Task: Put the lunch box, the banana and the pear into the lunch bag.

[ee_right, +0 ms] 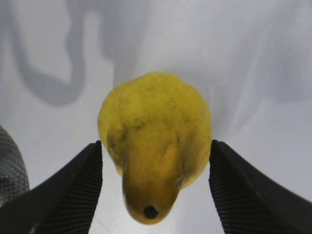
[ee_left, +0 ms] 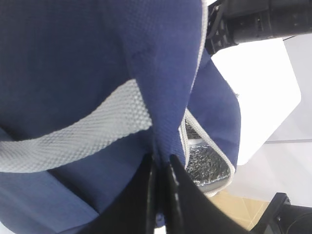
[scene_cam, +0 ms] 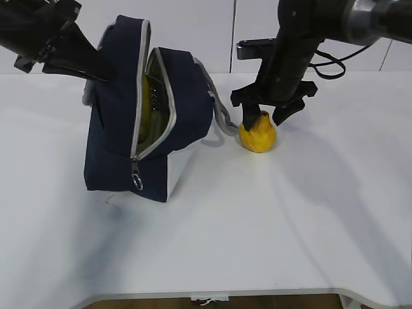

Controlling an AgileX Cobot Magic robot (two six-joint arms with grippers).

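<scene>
The navy lunch bag point(scene_cam: 116, 129) stands at the left, its zipper open and its top flap pulled apart. My left gripper point(scene_cam: 103, 74) is shut on a fold of the bag's blue fabric point(ee_left: 73, 58), with the jaws pinched together point(ee_left: 161, 163). Something yellow, probably the banana point(scene_cam: 145, 96), shows inside the opening. The lunch box cannot be made out. The yellow pear point(scene_cam: 257, 136) lies on the table right of the bag. My right gripper point(scene_cam: 266, 119) is open and straddles the pear point(ee_right: 156, 131), one finger close at each side point(ee_right: 156, 146).
A grey strap handle point(scene_cam: 222, 119) hangs from the bag toward the pear. Another grey strap point(ee_left: 73, 131) crosses the fabric, and the silver lining point(ee_left: 204, 163) shows in the left wrist view. The white table point(scene_cam: 270, 225) ends at its front edge near the bottom.
</scene>
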